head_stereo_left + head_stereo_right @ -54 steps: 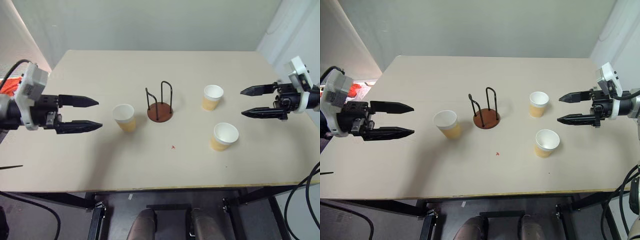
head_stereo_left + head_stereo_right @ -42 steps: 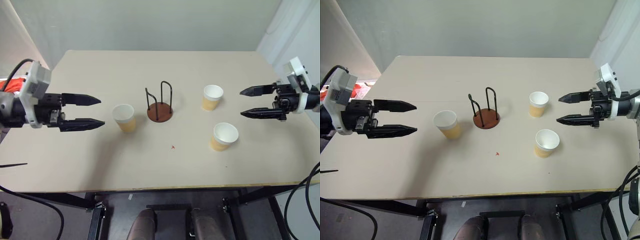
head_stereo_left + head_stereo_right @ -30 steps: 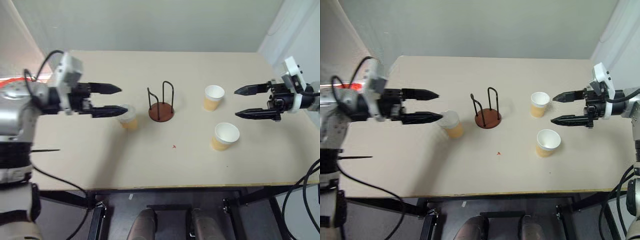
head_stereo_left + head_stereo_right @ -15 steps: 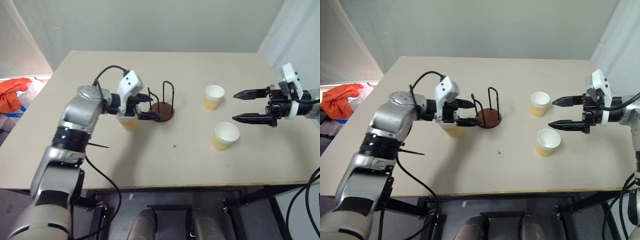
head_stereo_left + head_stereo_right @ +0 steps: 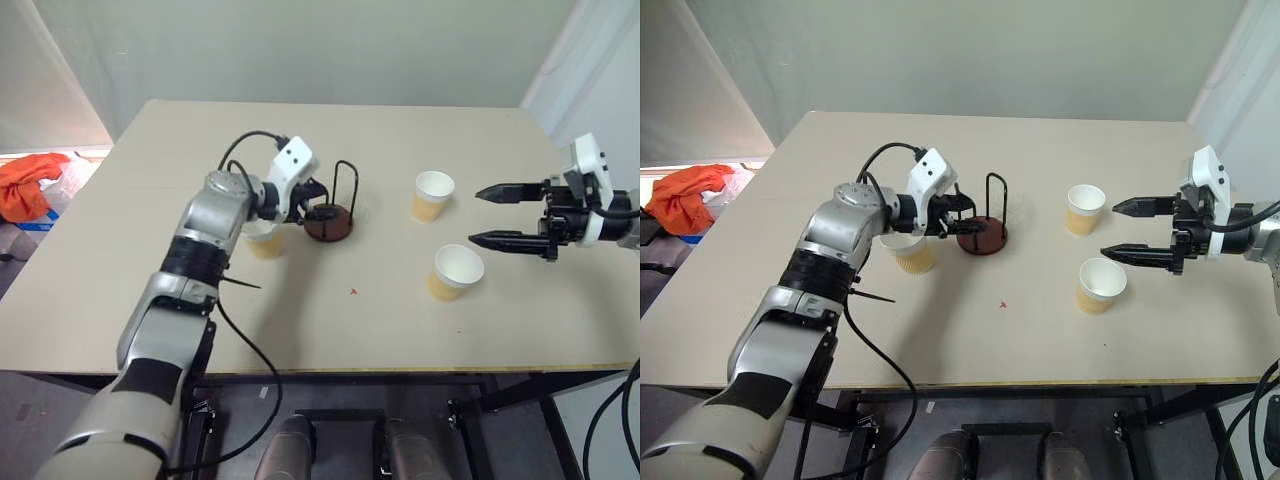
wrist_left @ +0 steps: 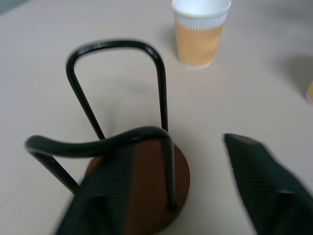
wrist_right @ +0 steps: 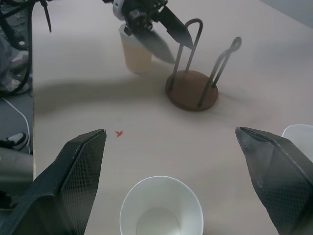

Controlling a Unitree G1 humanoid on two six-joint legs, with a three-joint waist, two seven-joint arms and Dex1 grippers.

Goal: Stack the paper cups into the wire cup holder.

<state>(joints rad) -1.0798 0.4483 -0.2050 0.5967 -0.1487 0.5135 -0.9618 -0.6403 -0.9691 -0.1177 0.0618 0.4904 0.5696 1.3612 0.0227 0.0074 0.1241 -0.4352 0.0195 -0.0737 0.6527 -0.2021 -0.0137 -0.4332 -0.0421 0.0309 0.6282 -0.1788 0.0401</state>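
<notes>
No text, label, brand, number or sign could be read on anything in these views (the cups and the holder carried no print that showed).
</notes>
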